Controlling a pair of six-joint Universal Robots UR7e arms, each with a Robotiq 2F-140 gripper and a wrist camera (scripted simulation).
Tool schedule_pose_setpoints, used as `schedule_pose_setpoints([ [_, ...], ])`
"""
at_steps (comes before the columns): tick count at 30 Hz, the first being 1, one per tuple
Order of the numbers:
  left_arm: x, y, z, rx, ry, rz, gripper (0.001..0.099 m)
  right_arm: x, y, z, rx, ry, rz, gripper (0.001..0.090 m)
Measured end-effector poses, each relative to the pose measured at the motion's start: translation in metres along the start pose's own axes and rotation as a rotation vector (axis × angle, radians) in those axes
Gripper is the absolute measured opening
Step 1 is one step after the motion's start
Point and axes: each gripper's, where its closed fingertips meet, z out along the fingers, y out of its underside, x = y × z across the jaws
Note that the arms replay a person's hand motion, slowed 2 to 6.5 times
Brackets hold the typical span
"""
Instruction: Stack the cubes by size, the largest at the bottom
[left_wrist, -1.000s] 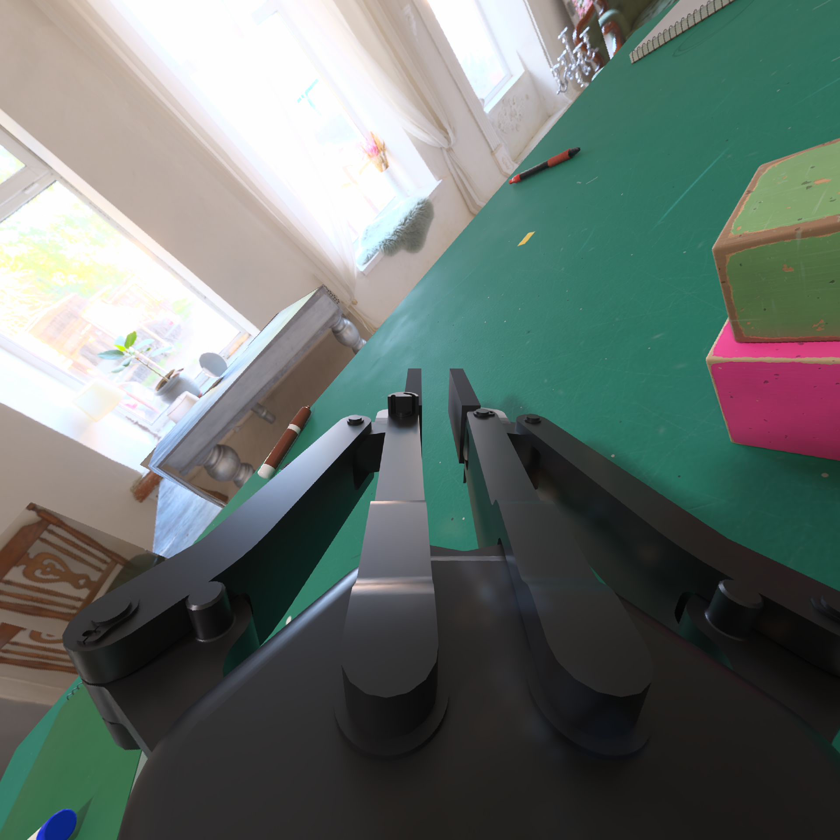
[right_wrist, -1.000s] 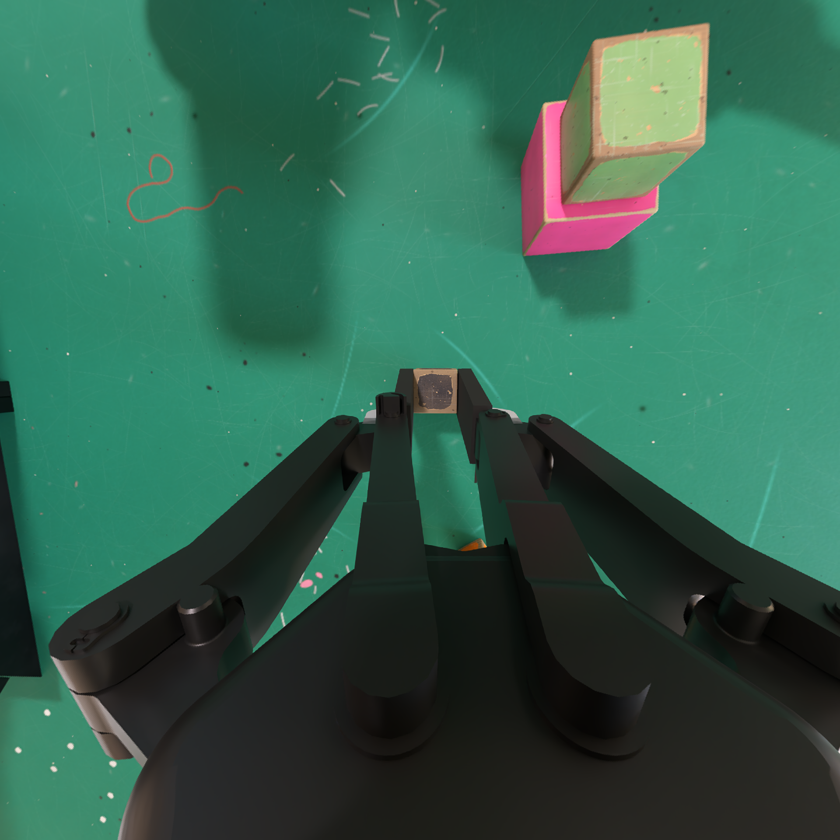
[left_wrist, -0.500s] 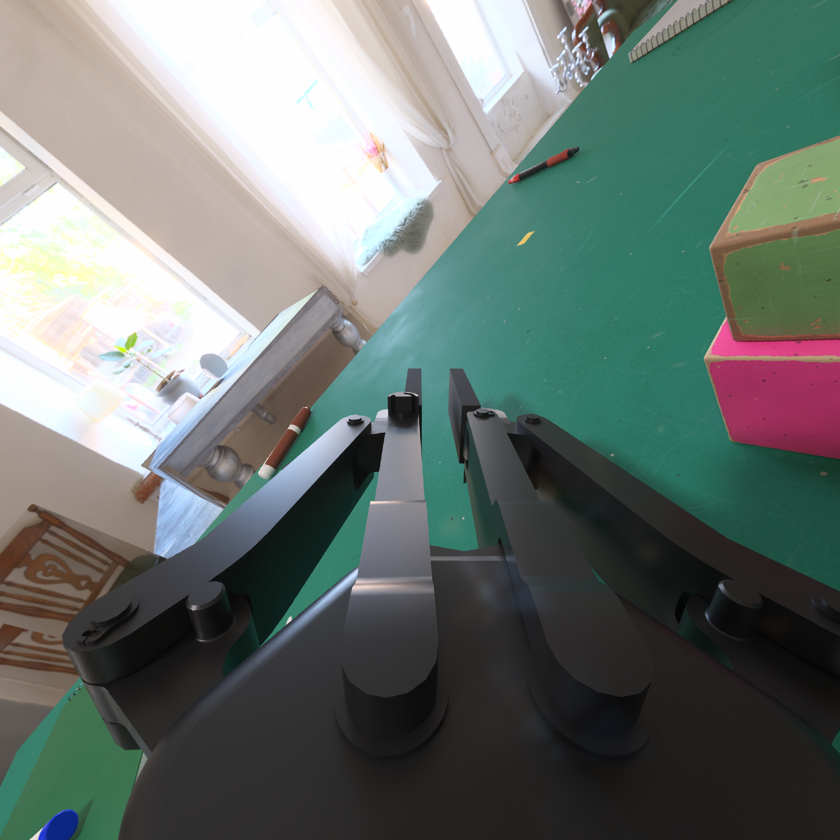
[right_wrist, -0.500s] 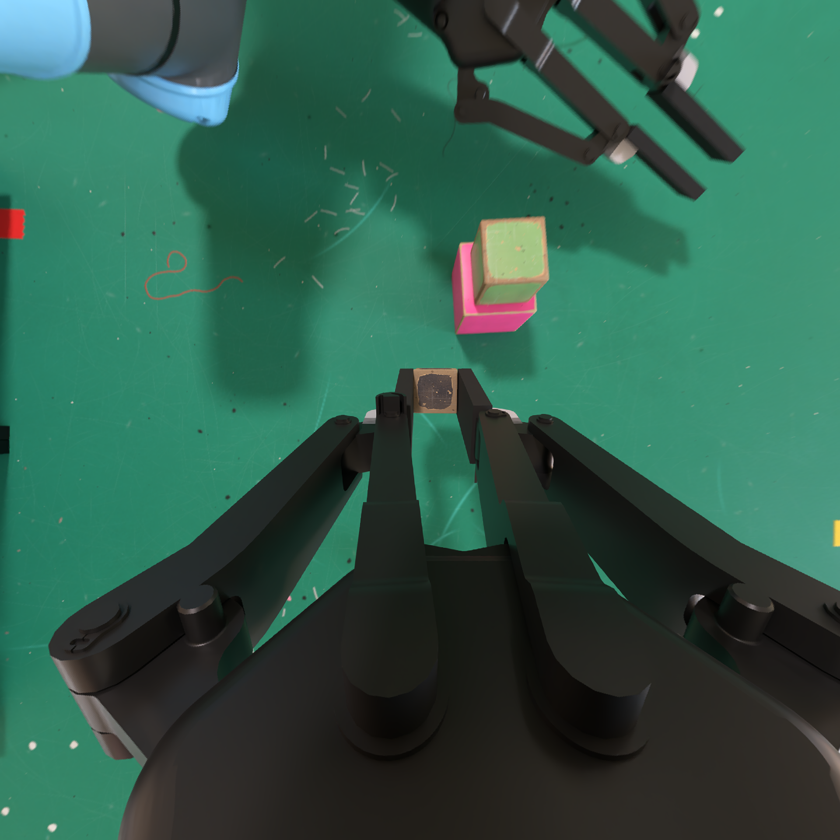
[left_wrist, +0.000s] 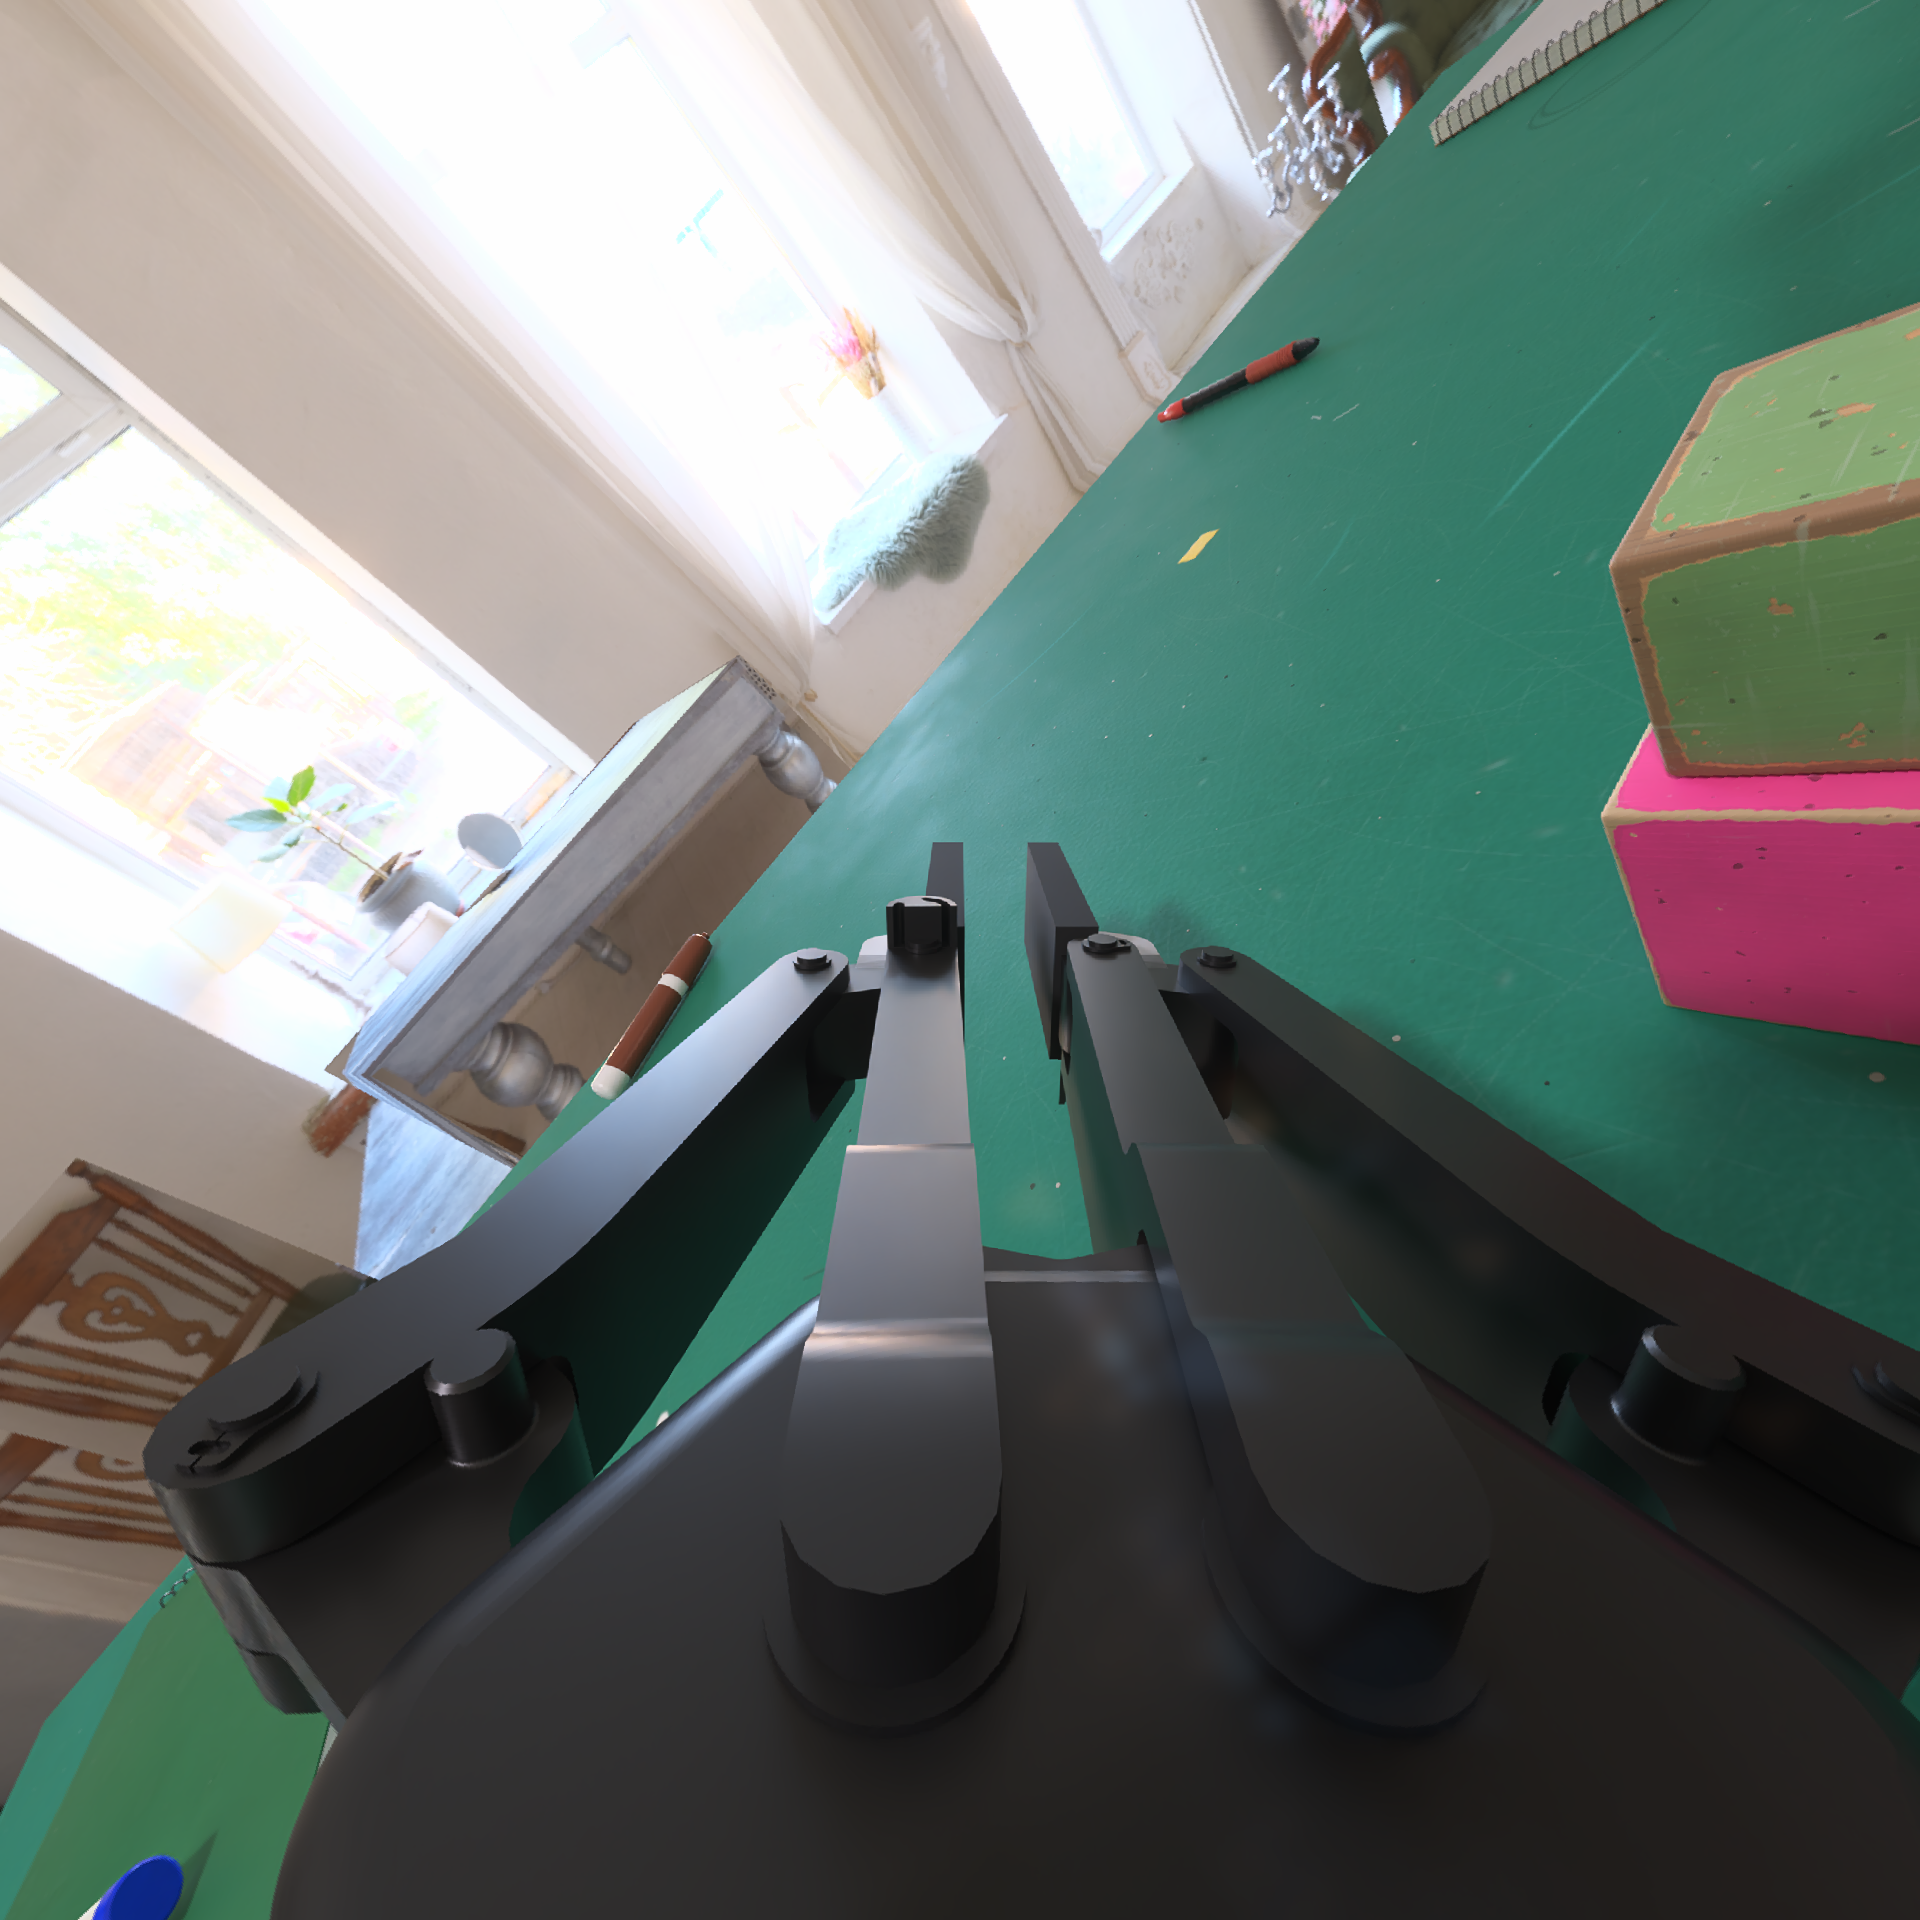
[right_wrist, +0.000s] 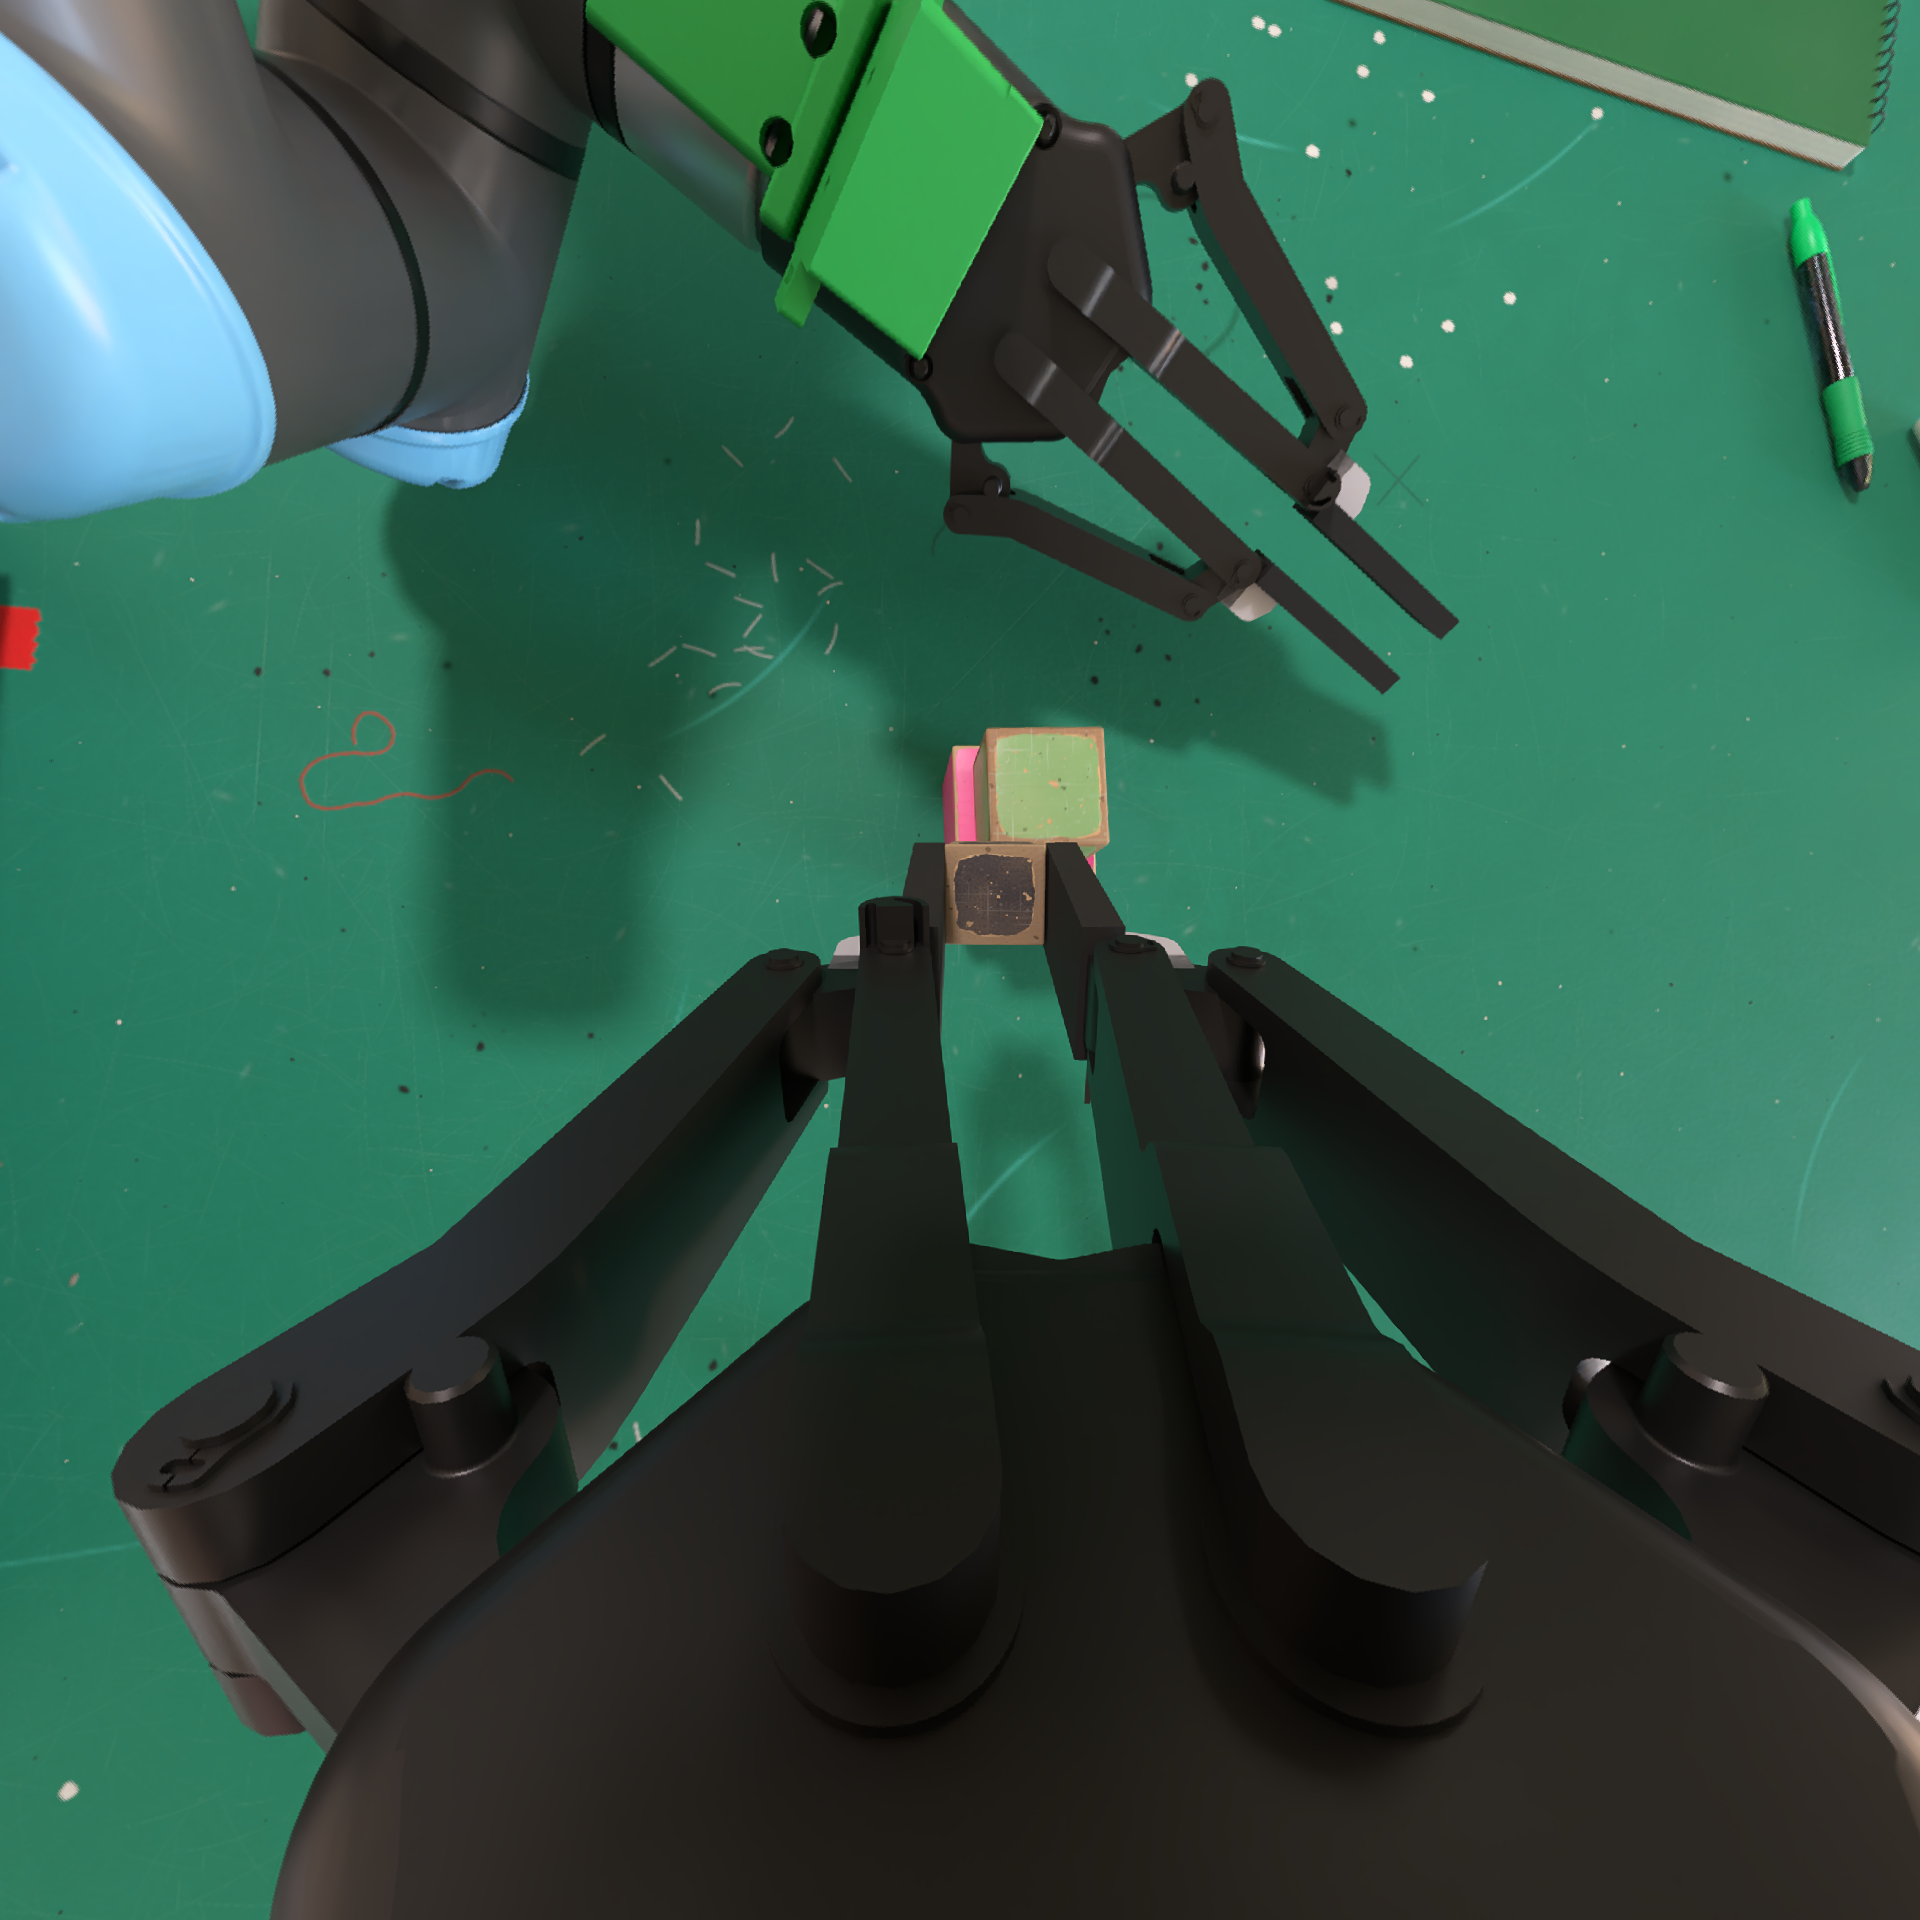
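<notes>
A green cube (right_wrist: 1044, 784) sits on a larger pink cube (right_wrist: 961, 795) on the green mat. My right gripper (right_wrist: 997, 883) is shut on a small black cube (right_wrist: 995, 896) with tan edges, held high above the mat, just short of the stack in this view. My left gripper (left_wrist: 992, 883) is empty, its jaws nearly together with a narrow gap. It hovers low to the left of the green cube (left_wrist: 1787, 623) and pink cube (left_wrist: 1787, 914). It also shows in the right wrist view (right_wrist: 1415, 652), beyond the stack.
A green marker (right_wrist: 1829, 343) and a spiral notebook (right_wrist: 1662, 73) lie at the far right. A red pen (left_wrist: 1236, 379) and a brown marker (left_wrist: 655, 1013) lie near the mat's window-side edge. The left arm's blue and grey body (right_wrist: 260, 239) hangs over the far left.
My right gripper has risen with the black cube and moved toward the stack, which now looks smaller and sits just past the fingertips. The left gripper has hardly moved.
</notes>
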Motion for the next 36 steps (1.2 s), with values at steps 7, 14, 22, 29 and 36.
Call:
schedule_pose_setpoints([
  [7, 0.001, 0.0, 0.0, -0.002, 0.002, 0.006, 0.0162, 0.004, -0.014, 0.007, -0.005, -0.024, -0.016, 0.0257],
  [14, 0.0, 0.0, 0.0, 0.0, 0.002, 0.002, 0.0159, 0.01, -0.022, 0.017, -0.006, -0.037, -0.012, 0.0257],
  [22, 0.0, 0.0, 0.0, -0.001, 0.002, -0.005, 0.0157, 0.016, -0.021, 0.025, -0.036, -0.035, -0.025, 0.0257],
  [29, 0.0, 0.002, 0.001, -0.013, 0.003, -0.007, 0.0158, 0.019, -0.022, 0.027, -0.024, -0.052, -0.019, 0.0257],
  [36, 0.0, 0.002, 0.002, -0.019, 0.003, 0.002, 0.0158, 0.023, -0.02, 0.031, -0.047, -0.052, -0.021, 0.0257],
])
